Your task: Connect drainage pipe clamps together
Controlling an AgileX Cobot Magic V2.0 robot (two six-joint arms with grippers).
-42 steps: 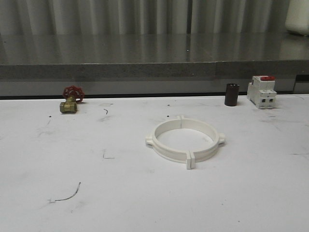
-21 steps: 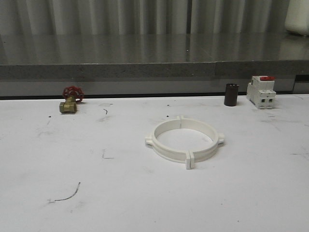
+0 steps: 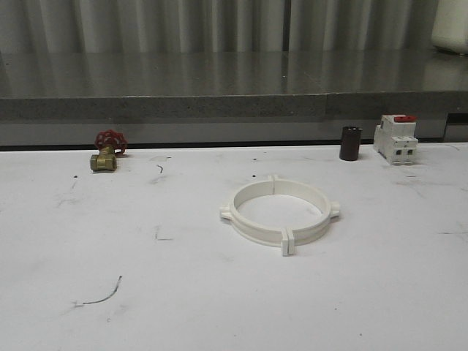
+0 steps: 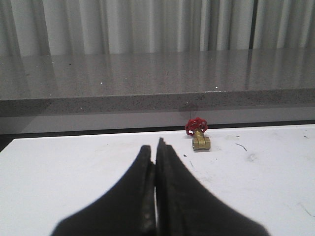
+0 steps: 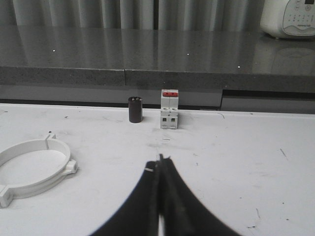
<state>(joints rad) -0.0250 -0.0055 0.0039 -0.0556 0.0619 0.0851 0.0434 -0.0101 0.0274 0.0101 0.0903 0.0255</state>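
The white table (image 3: 88, 219) carries all items; behind it runs a grey stone counter (image 3: 161, 106). On the table, slightly right of centre in the front view, the drainage pipe clamps (image 3: 280, 213) lie flat as one closed ring: the two half-rings meet with their end tabs touching at the near side and the far side, and a small lug projects at each flank. Nothing touches the ring. At the table's far right stands a white breaker (image 3: 396, 139) with a red top; just beside it to the left stands a dark cylinder (image 3: 350, 143), the two apart. At the far left sits a brass valve (image 3: 107, 152) with a red handwheel, well apart from the ring. The left gripper (image 4: 156, 152) hangs above bare table, fingers pressed together on nothing. The right gripper (image 5: 158, 164) is likewise closed and empty, with the ring off to one side.
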